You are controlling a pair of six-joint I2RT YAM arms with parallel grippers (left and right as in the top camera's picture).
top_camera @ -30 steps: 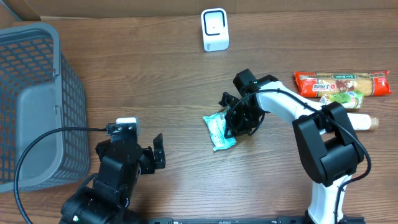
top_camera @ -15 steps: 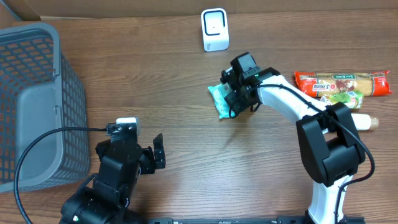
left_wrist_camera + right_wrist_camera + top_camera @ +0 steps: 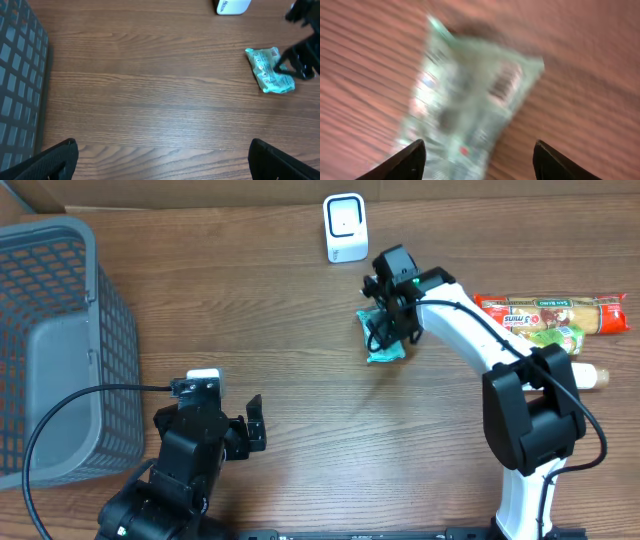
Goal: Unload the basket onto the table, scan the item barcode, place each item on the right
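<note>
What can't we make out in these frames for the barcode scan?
Green packet: barcode unreadable, motion blur in right wrist view, too small overhead.
Scanner: cut off by top edge in left wrist view.
Bottle: partly behind the right arm overhead.
Basket: cut by left edge overhead.

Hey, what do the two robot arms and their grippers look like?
The right arm has white links, black joints and a thin black cable along it. The left arm is black, with a small white block on top and a black cable looping away. The left gripper and right gripper have black, tapered fingers.
</note>
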